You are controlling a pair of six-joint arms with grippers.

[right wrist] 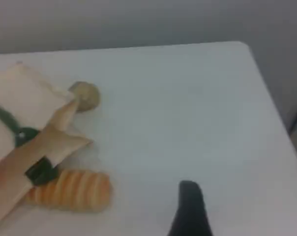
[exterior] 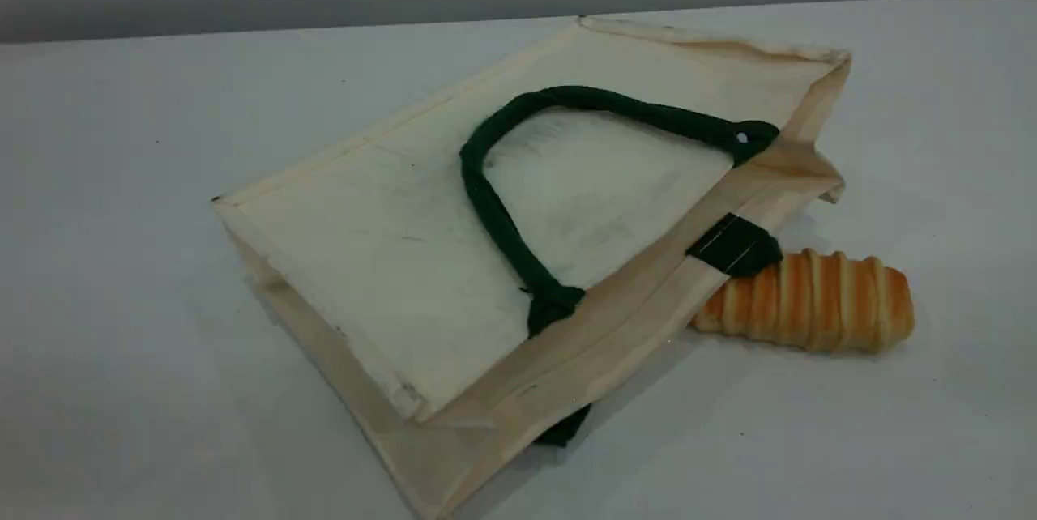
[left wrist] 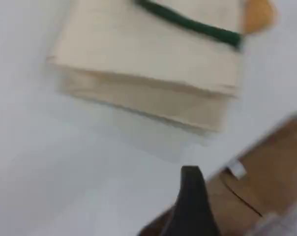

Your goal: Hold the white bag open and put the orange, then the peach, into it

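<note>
The white bag (exterior: 454, 245) lies flat on the table, its mouth toward the right, with a dark green rope handle (exterior: 502, 228) looped on top. In the left wrist view the bag (left wrist: 148, 64) is seen from its folded side, well ahead of my left gripper (left wrist: 190, 183), of which one dark fingertip shows with nothing at it. My right gripper (right wrist: 189, 195) hovers over bare table to the right of the bag's mouth corner (right wrist: 50, 142), also with nothing at its fingertip. The orange and the peach are out of view. Neither arm appears in the scene view.
A striped orange-cream bread loaf (exterior: 810, 301) lies against the bag's mouth edge. A beige-tan ball (right wrist: 84, 96) sits behind the bag's corner. The table's right edge (right wrist: 266, 88) is near. A brown surface (left wrist: 274, 182) fills the left wrist view's lower right.
</note>
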